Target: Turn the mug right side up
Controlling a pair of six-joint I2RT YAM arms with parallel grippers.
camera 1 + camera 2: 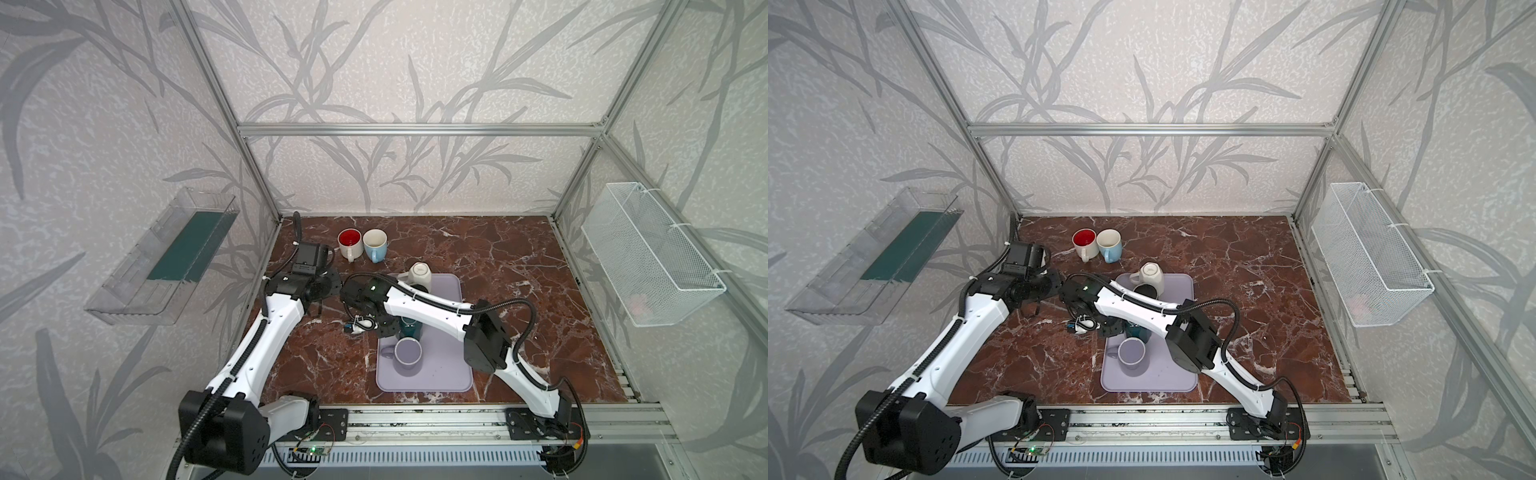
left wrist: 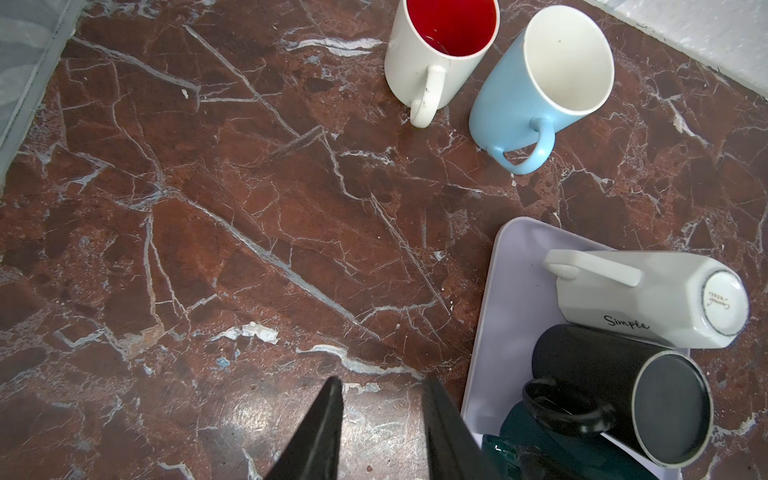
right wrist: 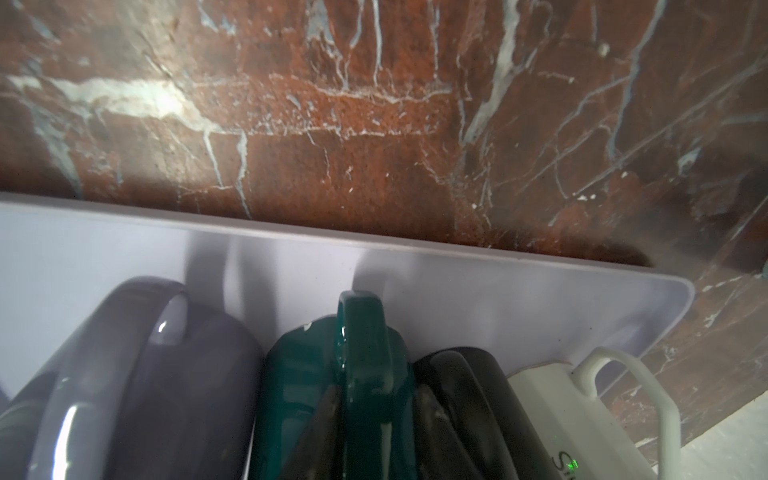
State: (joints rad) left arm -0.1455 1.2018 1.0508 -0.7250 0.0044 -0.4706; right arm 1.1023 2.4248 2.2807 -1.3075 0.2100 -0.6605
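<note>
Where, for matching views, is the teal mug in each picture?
In a top view: teal mug mid-tray, behind the lilac mug.
In a top view: teal mug, likewise.
Left wrist: teal mug at frame edge, beside the black mug.
Right wrist: teal mug between lilac and black mugs.
Shared landmark: lilac tray.

In both top views, at frame centre, we are seeing only a sliver of the teal mug (image 1: 409, 331) under the right arm (image 1: 428, 309). In the right wrist view the right gripper (image 3: 376, 399) is showing blurred and edge-cropped, so we are failing to judge its grip.
</note>
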